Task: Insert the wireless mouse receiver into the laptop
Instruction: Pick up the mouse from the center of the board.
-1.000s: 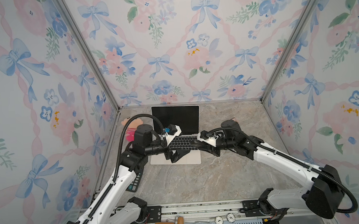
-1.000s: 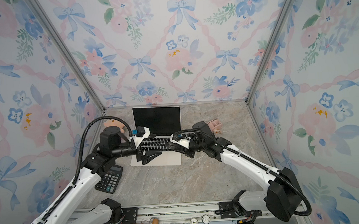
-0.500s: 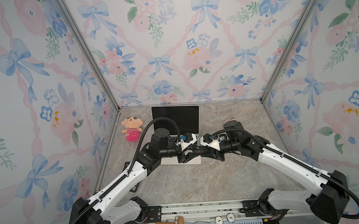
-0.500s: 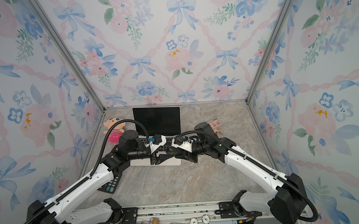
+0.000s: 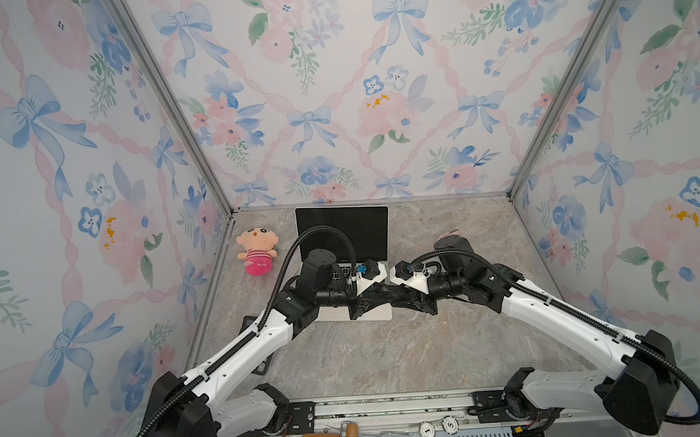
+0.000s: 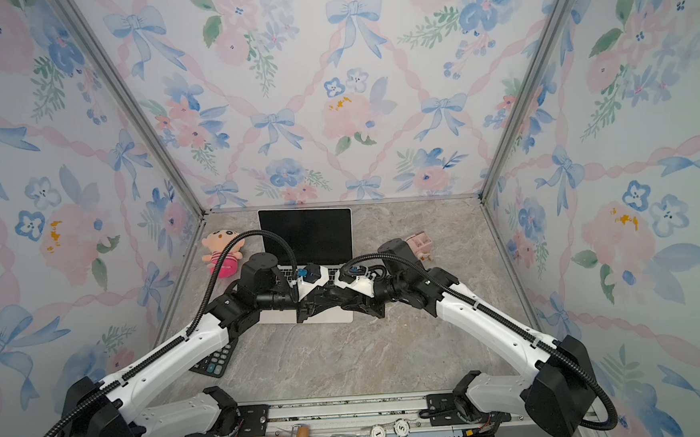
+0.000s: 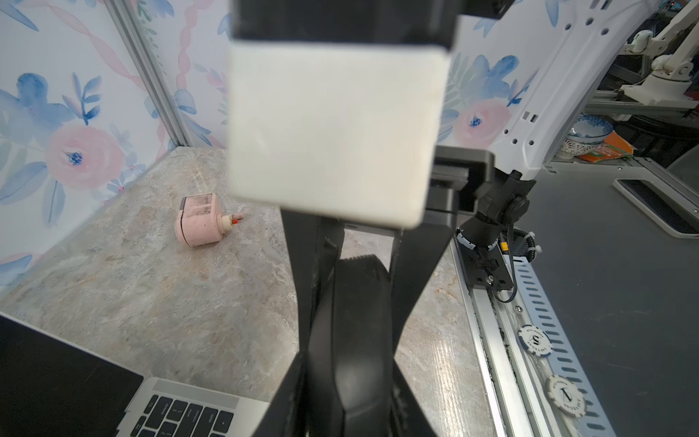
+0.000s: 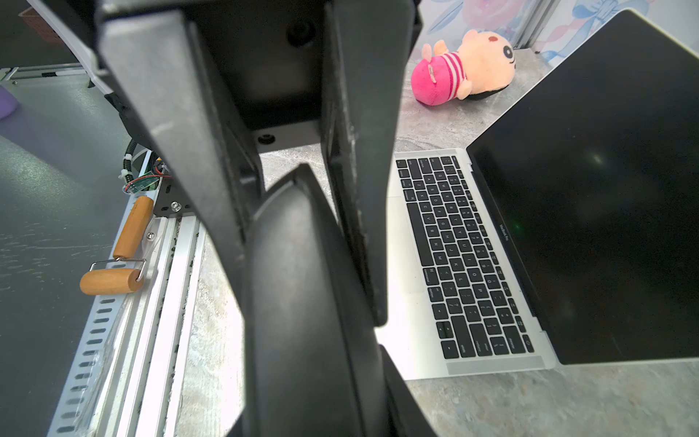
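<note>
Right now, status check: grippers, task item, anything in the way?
Left gripper and right gripper both shut on mouse. No receiver in sight. Grippers hang over front right corner of open laptop.

Matt metal laptop (image 8: 416, 352), glossy screen (image 8: 586, 189)

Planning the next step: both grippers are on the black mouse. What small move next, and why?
Probably pull the left gripper gently away from the right gripper: both sets of fingers pinch the black mouse over the laptop, and no receiver shows.
</note>
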You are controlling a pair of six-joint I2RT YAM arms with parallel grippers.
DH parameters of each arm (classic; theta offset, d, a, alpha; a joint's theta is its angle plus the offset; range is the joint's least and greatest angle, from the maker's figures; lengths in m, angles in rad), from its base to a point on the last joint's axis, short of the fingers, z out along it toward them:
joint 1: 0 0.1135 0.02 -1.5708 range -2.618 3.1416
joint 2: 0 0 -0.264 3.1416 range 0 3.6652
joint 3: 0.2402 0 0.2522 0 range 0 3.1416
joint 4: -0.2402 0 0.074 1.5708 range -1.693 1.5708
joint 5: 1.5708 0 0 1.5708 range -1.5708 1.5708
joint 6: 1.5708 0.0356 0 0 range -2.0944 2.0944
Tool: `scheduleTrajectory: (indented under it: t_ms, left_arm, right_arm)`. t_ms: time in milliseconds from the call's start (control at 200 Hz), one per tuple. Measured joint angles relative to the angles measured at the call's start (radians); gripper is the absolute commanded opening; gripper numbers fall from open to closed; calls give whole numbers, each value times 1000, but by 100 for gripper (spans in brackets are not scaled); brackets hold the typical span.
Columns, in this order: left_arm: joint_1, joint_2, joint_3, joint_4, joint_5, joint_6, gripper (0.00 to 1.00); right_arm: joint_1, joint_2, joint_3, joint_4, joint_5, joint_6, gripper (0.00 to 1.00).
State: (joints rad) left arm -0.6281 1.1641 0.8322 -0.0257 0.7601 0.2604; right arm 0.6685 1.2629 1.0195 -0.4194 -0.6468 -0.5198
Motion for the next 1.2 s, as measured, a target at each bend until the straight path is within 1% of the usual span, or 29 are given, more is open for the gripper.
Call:
scheduleTrajectory:
  t_ms: [30, 55, 135, 235, 330, 395, 465, 570, 595, 660, 690, 725, 820, 835, 925, 1015, 1055, 1135, 1200]
  left_arm:
    - [1, 0, -3, 8, 2, -4, 55]
    - [1, 0, -5, 14, 5, -13, 57]
    - [0, -4, -11, 32, 11, -35, 55]
    - [0, -6, -11, 36, 22, -41, 43]
    - [6, -6, -11, 34, 22, -44, 26]
    - [10, -7, -11, 30, 30, -33, 21]
    - [9, -8, -10, 28, 42, -11, 11]
    - [9, -8, -11, 24, 49, 0, 7]
    - [9, -8, -11, 24, 51, -1, 5]
    - [10, -8, -10, 29, 52, -10, 2]
    - [9, -7, -10, 32, 47, -20, 0]
    - [11, -7, -10, 36, 40, -41, 0]
    - [18, 2, -11, 47, 13, -117, 0]
    - [20, 5, -11, 51, 6, -132, 0]
    - [40, 27, -11, 63, -50, -243, 0]
    - [85, 63, -19, 86, -89, -389, 0]
    - [117, 80, -33, 108, -96, -462, 0]
    - [180, 117, -63, 143, -94, -618, 0]
    - [210, 153, -74, 159, -87, -718, 0]
  right_arm:
    - [1, 8, 3, 0, -1, 0, 21]
    - [1, 15, 5, -1, -1, 0, 21]
    - [1, 32, 9, -8, 0, 0, 21]
    - [1, 38, 9, -11, 0, 0, 21]
    - [1, 38, 9, -13, -8, 1, 21]
    - [2, 38, 10, -18, -15, 5, 21]
    - [2, 38, 10, -30, -31, 6, 21]
    - [-2, 38, 10, -36, -45, 18, 22]
    - [-6, 38, 10, -36, -50, 24, 25]
    - [-15, 37, 6, -30, -65, 42, 46]
    - [-21, 37, 2, -20, -73, 59, 58]
    - [-29, 35, -4, 4, -76, 79, 66]
    - [-62, 20, -18, 85, -79, 152, 77]
    - [-70, 15, -23, 103, -78, 182, 79]
    - [-106, -14, -45, 186, -66, 267, 83]
    - [-133, -47, -72, 256, -5, 375, 90]
    - [-138, -60, -83, 277, 35, 418, 90]
    - [-138, -76, -93, 295, 121, 524, 87]
    - [-138, -72, -90, 292, 185, 616, 84]
